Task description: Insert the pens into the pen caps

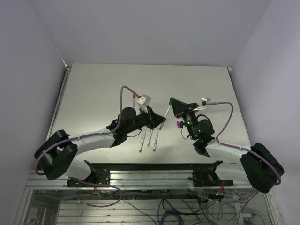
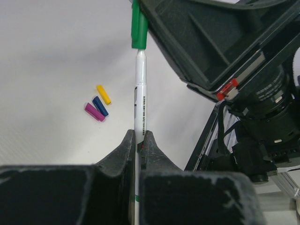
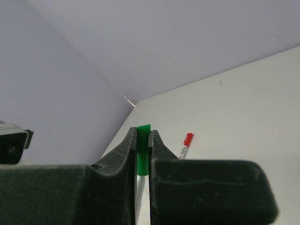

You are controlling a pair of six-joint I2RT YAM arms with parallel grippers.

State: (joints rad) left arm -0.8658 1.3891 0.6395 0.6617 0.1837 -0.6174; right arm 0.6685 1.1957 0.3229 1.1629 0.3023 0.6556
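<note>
A silvery pen (image 2: 139,93) is held above the table between both arms. My left gripper (image 2: 139,136) is shut on its lower barrel. The pen's far end sits in a green cap (image 2: 139,30), and my right gripper (image 3: 142,133) is shut on that green cap (image 3: 142,150). From above, the left gripper (image 1: 161,122) and right gripper (image 1: 171,102) meet at mid-table. Three uncapped pens (image 1: 149,139) lie side by side near the left arm. A yellow cap (image 2: 103,94), a blue cap (image 2: 100,106) and a magenta cap (image 2: 94,112) lie together on the table.
A pen with a red cap (image 3: 185,143) lies farther back on the table, behind the left gripper; it also shows in the top view as the red-capped pen (image 1: 134,99). The right wrist's black body (image 2: 211,47) looms close over the held pen. The table's rail (image 1: 154,166) runs along the near edge.
</note>
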